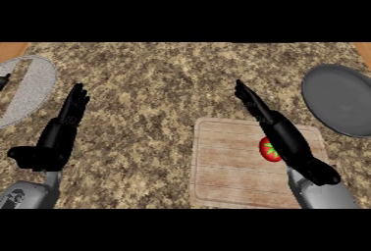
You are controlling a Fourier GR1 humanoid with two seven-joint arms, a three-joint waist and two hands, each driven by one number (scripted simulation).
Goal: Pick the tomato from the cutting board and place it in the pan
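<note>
My right hand [279,130] hovers open-fingered over the tomato [269,149] on the cutting board [232,169] (pan [340,100] far right), left hand [62,132] open, holding nothing.

Under my arms runs a speckled brown granite counter [159,88]. A wooden cutting board [232,176] lies on it at lower right, a dark grey pan [340,100] at far right, and a clear glass pan lid at far left.

Speckled stone counter [159,88], pale grained wooden cutting board [225,166], matt grey pan [340,100], glossy tomato [270,151].
</note>
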